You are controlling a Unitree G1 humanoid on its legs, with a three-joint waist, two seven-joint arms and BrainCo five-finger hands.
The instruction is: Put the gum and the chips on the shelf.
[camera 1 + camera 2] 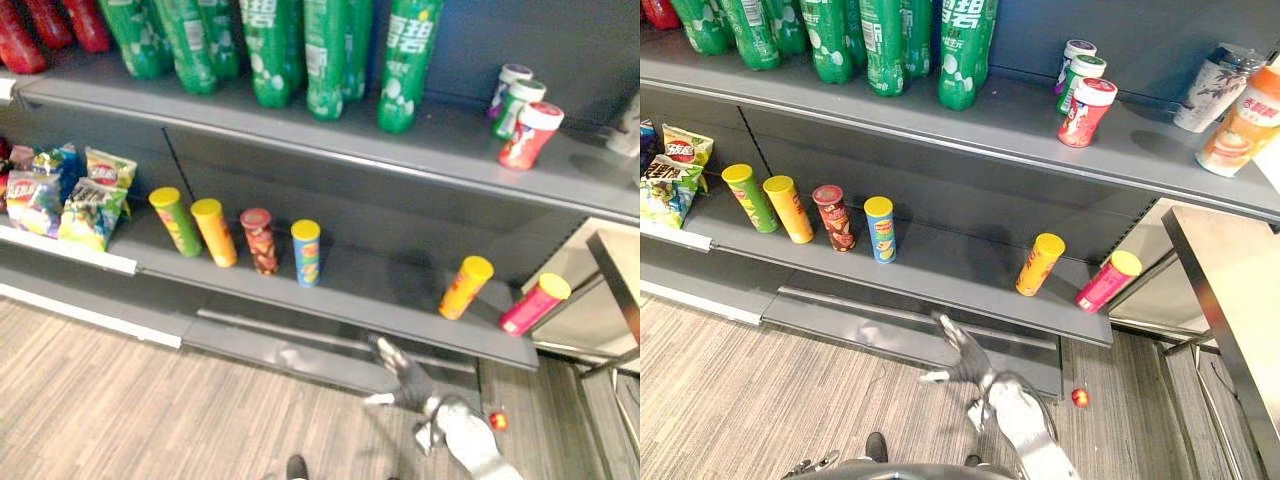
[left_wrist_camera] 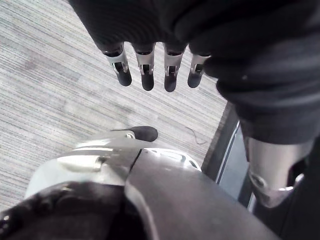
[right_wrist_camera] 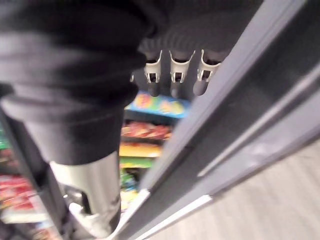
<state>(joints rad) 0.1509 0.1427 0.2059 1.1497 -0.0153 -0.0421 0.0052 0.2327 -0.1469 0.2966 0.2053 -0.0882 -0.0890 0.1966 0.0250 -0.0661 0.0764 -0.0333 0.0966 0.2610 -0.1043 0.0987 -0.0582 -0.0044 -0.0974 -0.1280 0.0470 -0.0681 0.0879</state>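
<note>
Grey striped floor [image 1: 120,400] nearest, with the left hand [image 2: 145,70] hanging above it, fingers straight and slightly apart, holding nothing. Further forward, right hand [image 1: 405,382] low over the same floor, fingers straight and spread, thumb out to the side, empty, reaching toward the front edge of the bottom ledge without touching any can. Just to its right on the floor, a small red ball [image 1: 498,420].

Beyond, on the lower shelf [image 1: 370,290], a row of four chip cans [image 1: 260,241] close together: green, yellow, red-brown and blue, left to right. Well apart from these, toward the right end of that shelf, an orange can [image 1: 466,287] and a pink can [image 1: 534,303] near each other. Far left on the same level, a cluster of snack bags [image 1: 80,195].

Off to the right, the corner of a pale table [image 1: 1230,280].

Farthest, on the upper shelf [image 1: 440,150], green bottles [image 1: 325,55] in a line, red bottles [image 1: 50,25] at the left end, and three gum jars [image 1: 530,135] grouped right of the green ones. Beside those jars, further right, two drink cups [image 1: 1215,85].
</note>
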